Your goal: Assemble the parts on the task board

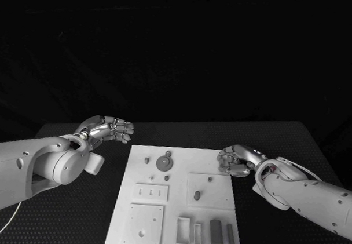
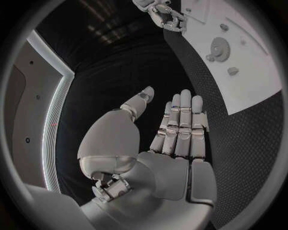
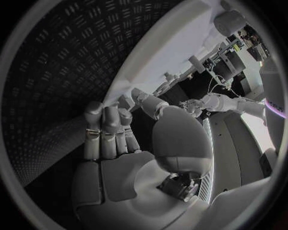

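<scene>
The silver left hand (image 1: 108, 129) hovers in the left middle of the head view, off the upper left corner of the white rectangular task board (image 1: 223, 159); its wrist view shows flat, straight fingers (image 2: 182, 125) holding nothing. The silver right hand (image 1: 238, 161) sits at the board's upper right edge, fingers curled inward; I cannot tell whether it holds anything. The small grey parts lie on the board in the centre of the frame: a round gear-like piece (image 1: 164, 163) near the top, upright bars (image 1: 215, 232) low down. I judge no part is gripped yet. To do this step well, bring one hand down squarely over a single part, keeping the other off the black textured counter (image 1: 291, 145) and clear.
</scene>
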Controlling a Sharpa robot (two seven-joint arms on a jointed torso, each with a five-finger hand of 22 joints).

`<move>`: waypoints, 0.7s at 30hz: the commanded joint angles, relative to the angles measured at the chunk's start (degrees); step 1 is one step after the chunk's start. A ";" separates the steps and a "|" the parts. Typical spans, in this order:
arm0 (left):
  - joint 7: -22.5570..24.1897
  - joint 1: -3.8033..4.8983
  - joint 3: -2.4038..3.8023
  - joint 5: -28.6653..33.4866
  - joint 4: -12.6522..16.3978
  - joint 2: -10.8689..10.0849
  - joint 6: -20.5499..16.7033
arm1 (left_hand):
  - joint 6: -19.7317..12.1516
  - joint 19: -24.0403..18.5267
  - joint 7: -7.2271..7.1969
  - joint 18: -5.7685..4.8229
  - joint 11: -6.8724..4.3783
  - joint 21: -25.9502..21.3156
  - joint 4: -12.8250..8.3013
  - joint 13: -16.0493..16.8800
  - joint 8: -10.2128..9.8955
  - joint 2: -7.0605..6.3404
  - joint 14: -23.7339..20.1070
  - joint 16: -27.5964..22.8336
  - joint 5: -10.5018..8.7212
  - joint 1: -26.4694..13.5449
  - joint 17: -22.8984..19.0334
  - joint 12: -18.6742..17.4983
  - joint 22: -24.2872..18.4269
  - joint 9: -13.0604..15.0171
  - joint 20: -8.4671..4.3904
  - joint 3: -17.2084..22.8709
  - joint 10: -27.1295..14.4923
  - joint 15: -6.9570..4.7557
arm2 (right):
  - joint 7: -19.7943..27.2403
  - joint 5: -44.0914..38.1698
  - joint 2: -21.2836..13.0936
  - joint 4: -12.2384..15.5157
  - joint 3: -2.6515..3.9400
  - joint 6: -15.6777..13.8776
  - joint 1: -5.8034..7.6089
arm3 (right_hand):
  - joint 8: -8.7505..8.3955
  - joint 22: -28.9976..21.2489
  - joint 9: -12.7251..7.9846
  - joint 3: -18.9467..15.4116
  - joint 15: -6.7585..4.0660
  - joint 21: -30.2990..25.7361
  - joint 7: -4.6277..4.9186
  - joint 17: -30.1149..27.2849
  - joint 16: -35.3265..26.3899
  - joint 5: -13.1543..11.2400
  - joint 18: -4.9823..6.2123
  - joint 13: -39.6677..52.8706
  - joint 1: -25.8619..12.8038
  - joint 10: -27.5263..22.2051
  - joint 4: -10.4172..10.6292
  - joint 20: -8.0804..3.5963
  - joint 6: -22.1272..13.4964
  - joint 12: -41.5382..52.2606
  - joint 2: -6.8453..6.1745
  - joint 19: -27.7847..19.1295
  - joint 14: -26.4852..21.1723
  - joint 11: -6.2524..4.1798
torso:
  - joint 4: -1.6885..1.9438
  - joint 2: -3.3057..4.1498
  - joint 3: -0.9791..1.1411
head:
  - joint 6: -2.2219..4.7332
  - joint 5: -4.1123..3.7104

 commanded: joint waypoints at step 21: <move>0.20 0.03 0.03 -0.04 0.17 -0.07 0.89 | -0.01 -0.45 0.22 0.61 0.10 0.30 -0.14 -0.03 -0.33 0.10 0.17 -0.25 -0.36 -0.63 0.14 -0.36 0.93 0.01 0.10 0.04 0.05 0.33 | -0.65 0.08 0.03 -0.75 -0.16 0.99 -0.28 | 1.41 0.01 0.70 1.29 -0.98 0.37 -1.17 0.11 -0.03 -0.28 3.65 -0.26 -0.14 -1.72 -0.66 -0.56 9.07 0.20 1.92 0.20 0.27 -1.89 | -0.03 -0.03 -0.02 | -0.05 -0.04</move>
